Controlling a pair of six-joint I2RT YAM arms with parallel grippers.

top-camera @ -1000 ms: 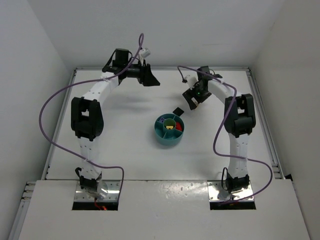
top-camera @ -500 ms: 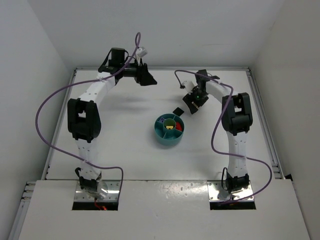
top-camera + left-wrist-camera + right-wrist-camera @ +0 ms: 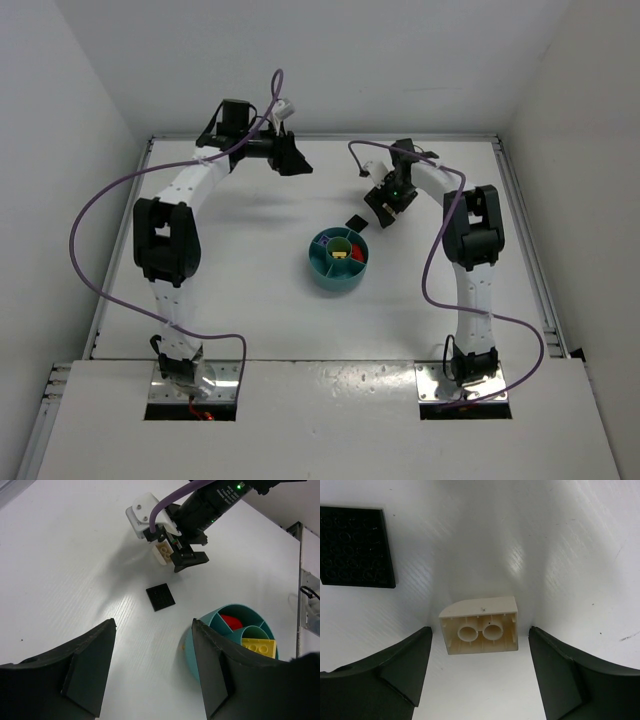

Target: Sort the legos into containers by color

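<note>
The round teal dish (image 3: 322,268) sits mid-table; it also shows in the left wrist view (image 3: 220,621). It holds a red brick (image 3: 231,622) in a wedge and a yellow brick (image 3: 259,645) in the round centre cup. A flat black plate (image 3: 354,221) lies just beyond the dish, and shows in both wrist views (image 3: 161,597) (image 3: 355,547). A tan brick (image 3: 480,625) lies upside down on the table, underside tubes facing the camera. My right gripper (image 3: 479,631) is open and low over it, fingers either side, not touching. My left gripper (image 3: 153,622) is open, empty, raised at the back, just left of the middle.
The white table (image 3: 250,290) has a raised rim along the back and sides, with white walls around it. Purple cables loop off both arms. The right arm (image 3: 470,235) stands right of the dish.
The left gripper has drifted slightly left. The right gripper has shifted a little lower over the tan brick. No brick has moved.
</note>
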